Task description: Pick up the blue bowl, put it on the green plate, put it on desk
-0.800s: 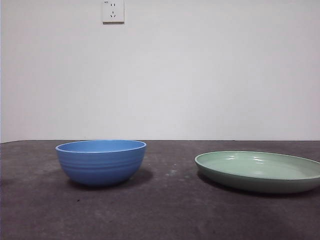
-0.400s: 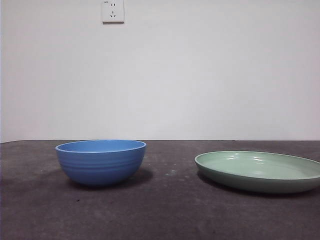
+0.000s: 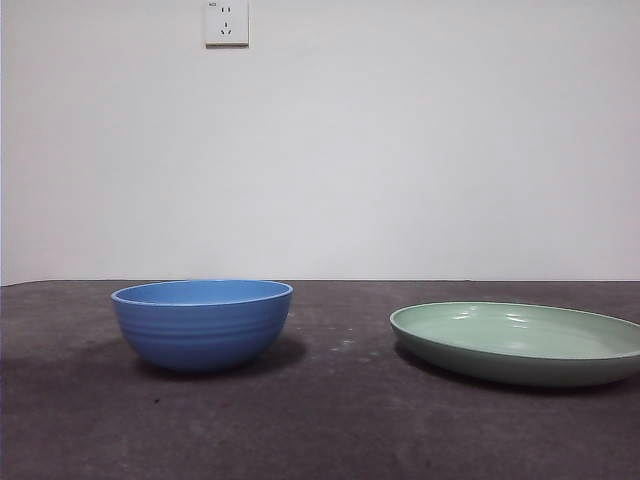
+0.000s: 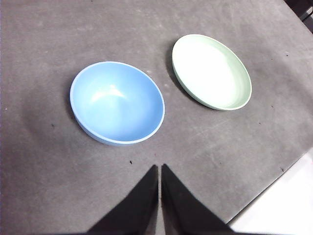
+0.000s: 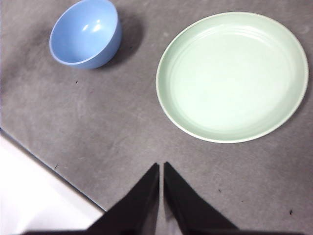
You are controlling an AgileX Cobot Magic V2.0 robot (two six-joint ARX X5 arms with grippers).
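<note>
Bowl: blue bowl (image 3: pixel 202 324) stands upright and empty on the worktop (image 3: pixel 330 420), at the 9 o'clock side of the front view.
Plate: green plate (image 3: pixel 518 342) lies flat and empty at the 3 o'clock side, well apart from the bowl, bare worktop between the 2.
Socket: white wall socket (image 3: pixel 226 22) at 11 o'clock, high on the wall.
Left gripper (image 4: pixel 160 171): above the worktop near the bowl, jaws pressed together, holding nothing.
Right gripper (image 5: pixel 161 169): above the worktop near the plate, jaws pressed together, holding nothing.
</note>
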